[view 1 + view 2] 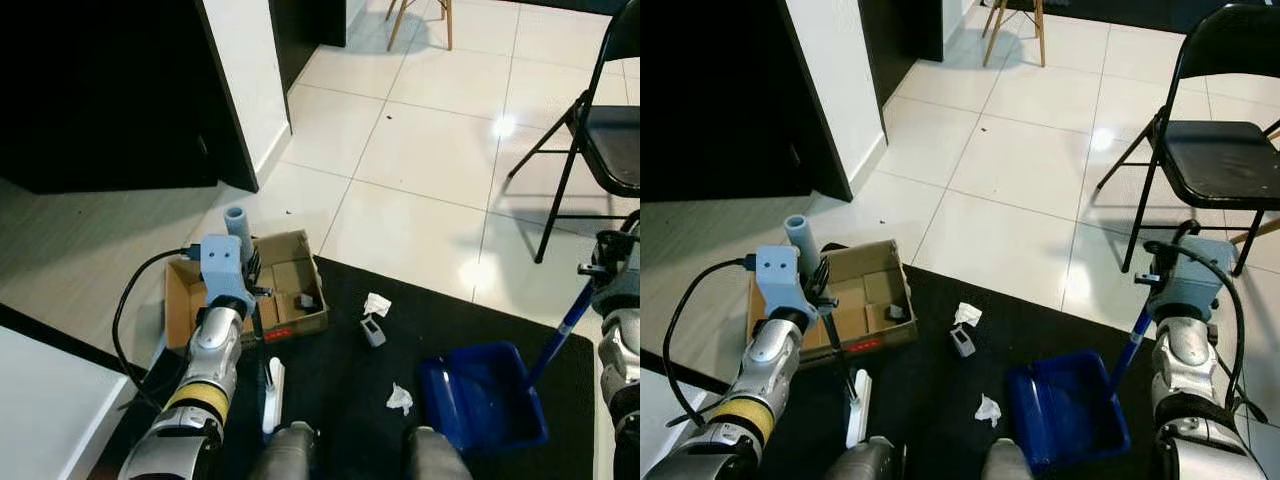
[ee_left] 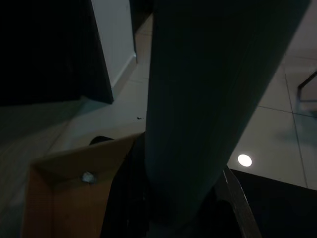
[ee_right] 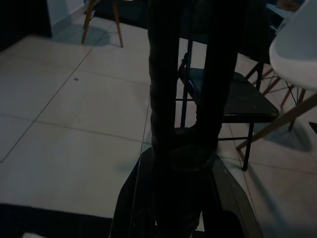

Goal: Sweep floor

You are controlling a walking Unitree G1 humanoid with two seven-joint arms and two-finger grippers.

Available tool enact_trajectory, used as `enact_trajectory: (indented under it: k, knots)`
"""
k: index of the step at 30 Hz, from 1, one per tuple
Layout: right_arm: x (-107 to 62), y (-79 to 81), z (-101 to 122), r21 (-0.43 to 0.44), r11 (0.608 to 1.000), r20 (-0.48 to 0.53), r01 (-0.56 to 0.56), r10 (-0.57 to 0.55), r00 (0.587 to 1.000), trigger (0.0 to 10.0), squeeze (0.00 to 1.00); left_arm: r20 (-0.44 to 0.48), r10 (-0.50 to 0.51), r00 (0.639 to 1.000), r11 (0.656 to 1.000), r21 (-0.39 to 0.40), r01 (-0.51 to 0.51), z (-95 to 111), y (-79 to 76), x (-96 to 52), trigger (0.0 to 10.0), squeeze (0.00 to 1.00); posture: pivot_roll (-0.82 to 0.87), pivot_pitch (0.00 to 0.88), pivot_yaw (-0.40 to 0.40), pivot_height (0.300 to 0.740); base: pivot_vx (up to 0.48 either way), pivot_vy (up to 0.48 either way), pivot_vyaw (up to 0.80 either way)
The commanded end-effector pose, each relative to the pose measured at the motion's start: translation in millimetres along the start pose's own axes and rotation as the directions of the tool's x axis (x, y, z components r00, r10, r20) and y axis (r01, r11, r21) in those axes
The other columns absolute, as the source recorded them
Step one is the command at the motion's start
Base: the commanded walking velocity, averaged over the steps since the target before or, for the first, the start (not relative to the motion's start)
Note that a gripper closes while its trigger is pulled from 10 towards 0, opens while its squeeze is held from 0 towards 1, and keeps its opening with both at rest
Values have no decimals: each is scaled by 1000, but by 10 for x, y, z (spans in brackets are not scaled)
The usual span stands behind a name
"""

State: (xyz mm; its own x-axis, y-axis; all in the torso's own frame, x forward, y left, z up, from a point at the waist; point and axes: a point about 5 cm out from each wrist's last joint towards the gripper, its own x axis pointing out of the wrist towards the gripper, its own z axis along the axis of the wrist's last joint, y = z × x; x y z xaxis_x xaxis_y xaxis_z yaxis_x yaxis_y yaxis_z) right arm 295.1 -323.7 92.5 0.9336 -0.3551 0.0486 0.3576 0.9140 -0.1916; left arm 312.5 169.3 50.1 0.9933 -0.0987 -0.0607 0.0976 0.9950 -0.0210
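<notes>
My left gripper (image 1: pixel 820 283) is shut on a broom whose pale grey-blue grip (image 1: pixel 237 222) sticks up above it. A thin dark rod runs down to the white broom head (image 1: pixel 273 395) on the black mat. Over on the right, my right gripper (image 1: pixel 1155 272) is shut on the blue handle (image 1: pixel 560 330) of a blue dustpan (image 1: pixel 480 400) resting on the mat. Between them lie two crumpled white papers (image 1: pixel 377 303) (image 1: pixel 400 398) and a small grey object (image 1: pixel 372 332). The left wrist view shows the broom grip (image 2: pixel 208 99) up close.
An open cardboard box (image 1: pixel 190 300) sits at the mat's left edge, beside my left arm. A black folding chair (image 1: pixel 1220 160) stands on the white tiles at the right, with a wooden chair (image 1: pixel 420 15) farther back. A dark cabinet and white wall panel (image 1: pixel 250 90) rise at the left.
</notes>
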Motion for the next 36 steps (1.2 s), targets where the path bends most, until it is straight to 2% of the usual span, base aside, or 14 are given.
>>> enact_trajectory:
  k: [1,2,3,6,10,16,21,26,27,30,31,34,36]
  knots:
    - [4,23,-9,-9,1000,-9,-1,1,1000,10000,0,-88,-51,995,998,-39,48,-178,-169,-52,10000,0,-20,156,14,740,0,0,0]
    - [4,23,-9,-9,1000,-9,-1,1,1000,10000,0,-88,-51,995,998,-39,48,-178,-169,-52,10000,0,-20,156,14,740,0,0,0]
    - [15,78,1,-9,1000,-6,-16,16,1000,10000,0,-115,-113,987,993,-28,110,-218,-317,-51,10000,0,-22,164,13,740,0,0,0]
    - [18,106,5,-10,1000,-4,-23,23,1000,10000,0,-117,-130,985,991,-37,127,-222,-384,-45,10000,0,-22,164,13,740,0,0,0]
    - [15,218,8,-18,999,7,-40,40,999,10000,0,-98,-188,977,977,-116,177,-166,-643,20,10000,0,-26,168,14,740,0,0,0]
    - [19,342,31,-21,998,27,-61,61,998,10000,0,-45,-199,979,969,-157,190,-33,-721,107,10000,0,-32,184,18,740,0,0,0]
    - [0,502,19,-71,990,27,-118,121,992,10000,0,-19,-182,983,969,-172,176,47,-659,155,10000,0,-15,207,17,740,0,0,0]
    - [-21,540,-2,-114,983,24,-142,145,989,10000,0,-2,-151,989,979,-142,149,81,-545,160,10000,0,-10,211,15,740,0,0,0]
    - [-24,523,-6,-127,982,24,-139,144,989,10000,0,1,-140,990,982,-126,139,84,-503,157,10000,0,-9,213,16,740,0,0,0]
    - [-37,331,-48,-157,985,8,-67,70,998,10000,0,18,-72,997,993,-96,74,106,-290,144,10000,0,-8,217,23,740,0,0,0]
    - [-42,266,-64,-131,991,-1,-34,34,999,10000,0,27,-58,998,992,-107,60,122,-225,142,10000,0,-8,218,25,740,0,0,0]
    - [-48,227,-75,-97,995,-6,-8,8,1000,10000,0,36,-45,998,992,-118,49,140,-176,141,10000,0,-10,219,33,740,0,0,0]
    - [-64,201,-102,-1,999,-19,38,-38,999,10000,0,52,-30,998,986,-160,38,171,-83,136,10000,0,-11,218,38,740,0,0,0]
